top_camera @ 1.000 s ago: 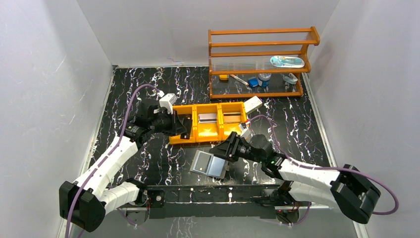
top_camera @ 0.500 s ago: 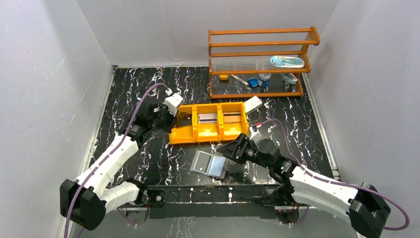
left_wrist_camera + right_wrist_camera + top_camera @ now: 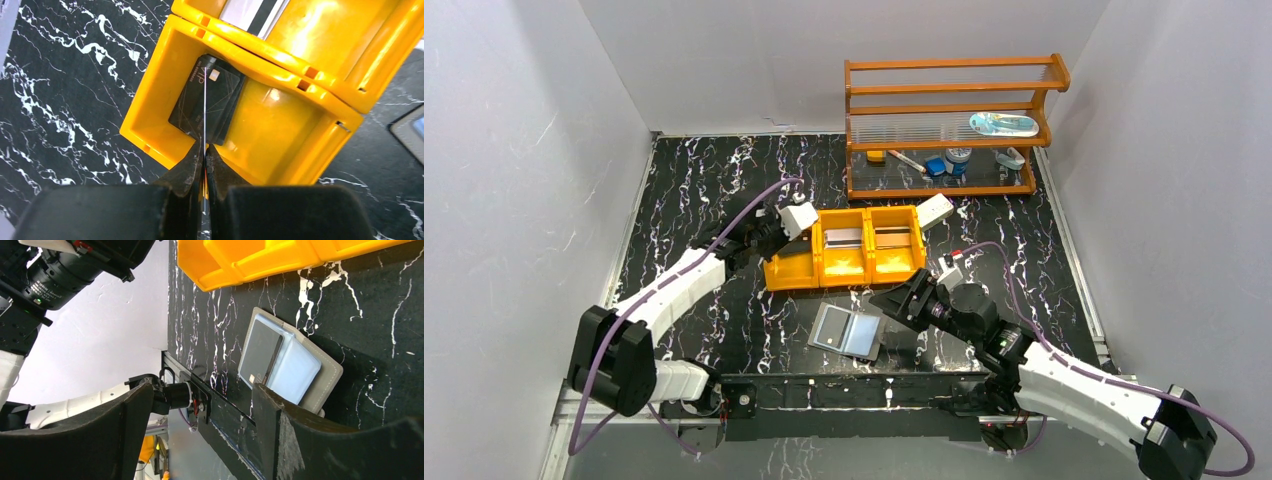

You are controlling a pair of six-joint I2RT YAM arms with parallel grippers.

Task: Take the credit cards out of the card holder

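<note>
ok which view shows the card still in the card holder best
Right wrist: the dark card lies in the open card holder, shown close and sharp. Top external shows only a dark patch on it. Left wrist catches just the holder's corner.

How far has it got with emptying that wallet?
Well along. At least four cards already lie in the orange tray: two dark cards, a silvery card and a brownish card. The left gripper is shut on what looks like another thin card, seen edge-on, above the tray's left compartment. Still to go: a remaining card sits in the open wallet, with the right gripper open nearby.
</note>
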